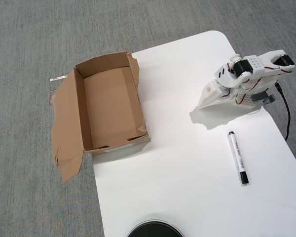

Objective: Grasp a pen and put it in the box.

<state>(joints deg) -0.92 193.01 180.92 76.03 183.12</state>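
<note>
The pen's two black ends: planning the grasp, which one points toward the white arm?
The smaller black end of the slim white marker pen, upper in the overhead view; the longer black end points away.

White printed arm [237, 84], black servos, red wires, black cable [286, 116]

In the overhead view we see a white table [187, 163] over a grey carpet [29, 39] with a fine speckled pattern. The box [111, 101] is plain brown cardboard. The pen [237, 158] is white with a black cap, a black end and dark print. The arm [246, 79] is white, with black motors and thin red wires. A black cable [286, 116] runs beside it.
</note>
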